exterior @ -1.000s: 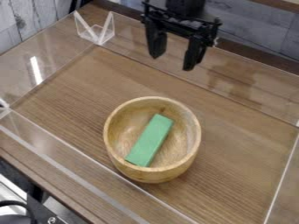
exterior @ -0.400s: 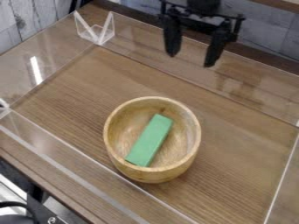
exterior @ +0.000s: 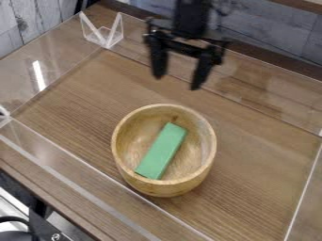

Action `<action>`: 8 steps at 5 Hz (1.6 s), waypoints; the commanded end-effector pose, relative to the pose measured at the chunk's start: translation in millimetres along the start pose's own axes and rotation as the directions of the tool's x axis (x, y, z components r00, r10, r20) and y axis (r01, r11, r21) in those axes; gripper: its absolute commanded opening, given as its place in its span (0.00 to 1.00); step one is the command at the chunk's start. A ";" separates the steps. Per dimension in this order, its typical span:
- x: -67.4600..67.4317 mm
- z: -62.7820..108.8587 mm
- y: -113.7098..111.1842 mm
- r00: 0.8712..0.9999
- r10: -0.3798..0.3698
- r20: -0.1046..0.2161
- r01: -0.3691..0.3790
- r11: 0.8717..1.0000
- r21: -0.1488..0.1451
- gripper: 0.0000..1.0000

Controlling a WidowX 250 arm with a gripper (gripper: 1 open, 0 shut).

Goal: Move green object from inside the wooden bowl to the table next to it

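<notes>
We're bringing our gripper (exterior: 178, 68) in, its jaws spread wide and holding nothing, beyond the twelve o'clock rim of the wooden bowl (exterior: 122, 127). The flat, smooth green block (exterior: 161, 151) is lying inside, slanting from one to seven o'clock. We're judging it best to be straddling its narrow width, keeping clear of the thick, round rim above the grained table (exterior: 63, 99).

lab-like robot workspace, wood-grain counter (exterior: 70, 104) bordered by clear acrylic walls (exterior: 306, 212), black robot arm (exterior: 189, 24) over it, black cables (exterior: 18, 226) at the near corner
</notes>
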State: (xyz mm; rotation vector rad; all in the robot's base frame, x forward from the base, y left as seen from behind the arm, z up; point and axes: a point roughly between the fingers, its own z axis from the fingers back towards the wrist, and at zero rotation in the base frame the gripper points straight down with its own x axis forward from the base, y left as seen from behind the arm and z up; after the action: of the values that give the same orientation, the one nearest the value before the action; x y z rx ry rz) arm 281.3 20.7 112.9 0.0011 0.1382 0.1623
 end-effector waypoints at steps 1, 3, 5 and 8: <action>0.9 17.7 -19.0 0.995 -0.044 0.084 0.046 0.999 -0.013 1.00; 13.8 22.2 -45.0 0.986 -0.102 0.129 0.103 0.995 0.000 1.00; 11.7 34.8 -36.1 0.983 -0.130 0.129 0.127 0.991 0.030 1.00; 8.5 45.5 -15.0 0.989 -0.051 0.142 0.051 0.999 0.006 1.00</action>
State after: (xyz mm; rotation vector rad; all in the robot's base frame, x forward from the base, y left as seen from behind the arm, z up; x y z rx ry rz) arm 292.3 4.6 132.9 0.0123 0.0840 0.0991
